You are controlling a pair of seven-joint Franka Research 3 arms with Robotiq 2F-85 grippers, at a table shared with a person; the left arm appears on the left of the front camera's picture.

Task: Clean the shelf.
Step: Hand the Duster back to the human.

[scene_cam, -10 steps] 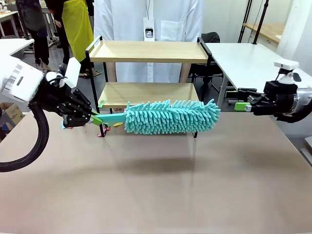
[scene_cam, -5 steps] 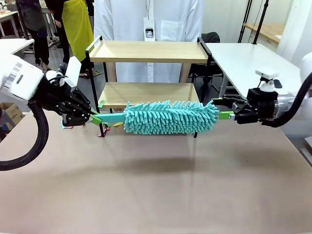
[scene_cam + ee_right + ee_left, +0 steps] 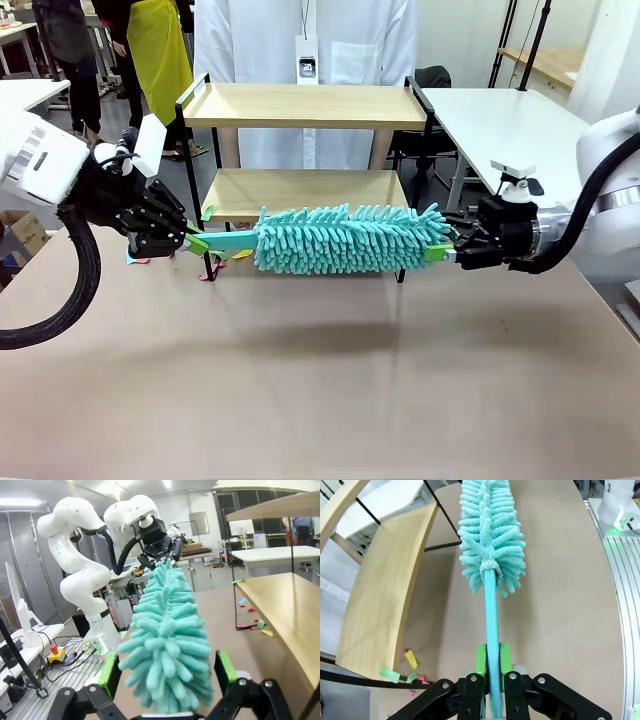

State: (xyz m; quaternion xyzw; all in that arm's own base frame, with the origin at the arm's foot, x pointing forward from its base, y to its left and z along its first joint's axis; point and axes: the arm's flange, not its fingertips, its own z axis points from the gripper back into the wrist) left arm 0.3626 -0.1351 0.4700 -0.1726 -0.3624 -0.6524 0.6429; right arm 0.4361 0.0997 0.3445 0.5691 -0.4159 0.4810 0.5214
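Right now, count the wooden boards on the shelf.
2: the upper board across the top of the shelf, and the lower board beneath it, its front edge partly hidden behind the teal duster.

Even, bright indoor light falls from above; ceiling strips glare white at the top of the right wrist view. Below the duster point(image 3: 345, 240), between the left claw point(image 3: 188, 240) and the right claw point(image 3: 445, 252), a soft diffuse shadow lies on the table point(image 3: 320, 400). The front view is sharp. Both wrist views bow straight lines near their edges. Just ahead of the right claw point(image 3: 167, 675) the nearest fibres are slightly soft.
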